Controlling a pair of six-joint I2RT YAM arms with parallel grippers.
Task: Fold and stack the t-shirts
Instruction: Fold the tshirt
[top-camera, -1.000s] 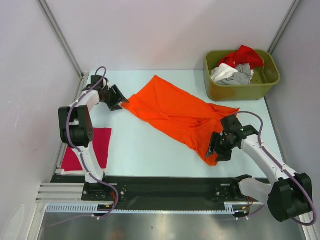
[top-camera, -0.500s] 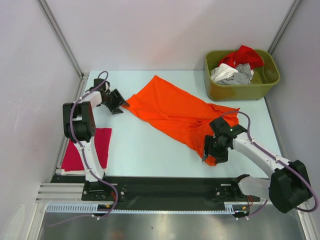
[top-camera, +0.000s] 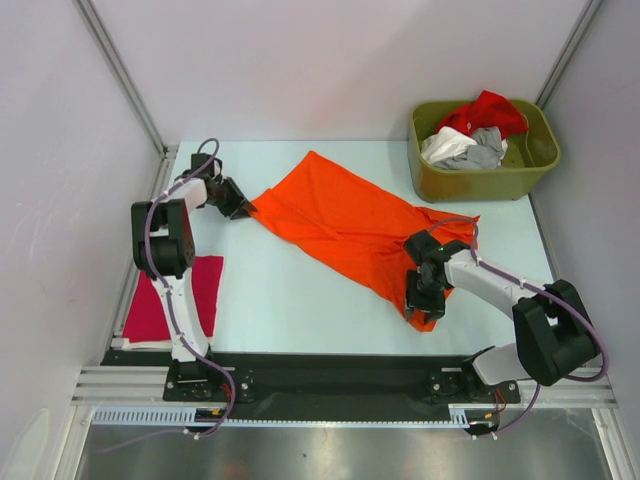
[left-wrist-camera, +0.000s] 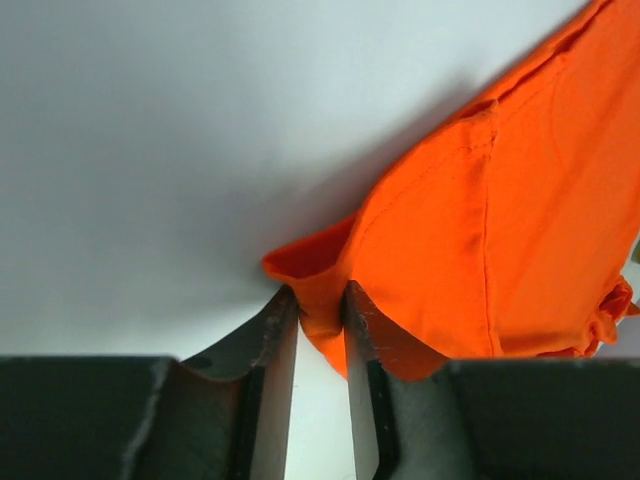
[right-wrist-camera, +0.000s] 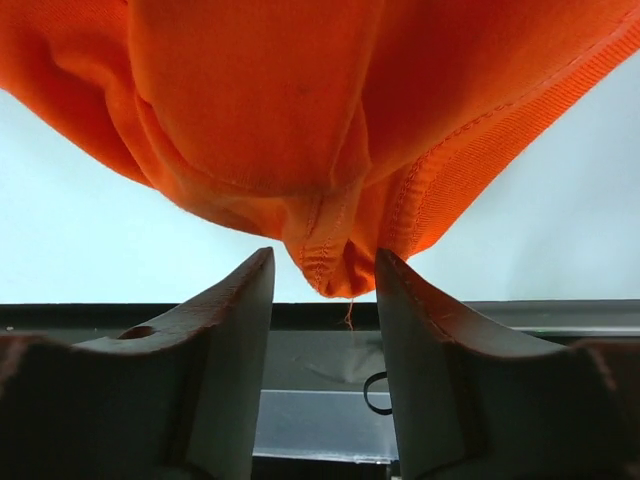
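Spreading step, I judged: left pincer (left-wrist-camera: 320, 300) clamped the orange t-shirt (top-camera: 340, 225) at its nine-o'clock corner; right pincer (right-wrist-camera: 325, 265) stood apart around the five-o'clock hem; next it probably needed closing, then pulling taut.

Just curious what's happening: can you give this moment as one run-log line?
left gripper: pinching orange t-shirt corner | right gripper: open, straddling its near end | fold: not yet made

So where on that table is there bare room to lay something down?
Biggest bare patch: near middle of the table, between the magenta t-shirt, the orange t-shirt and the black rail. A smaller one at the back, between orange t-shirt and green bin. Crowded: around the right claw.
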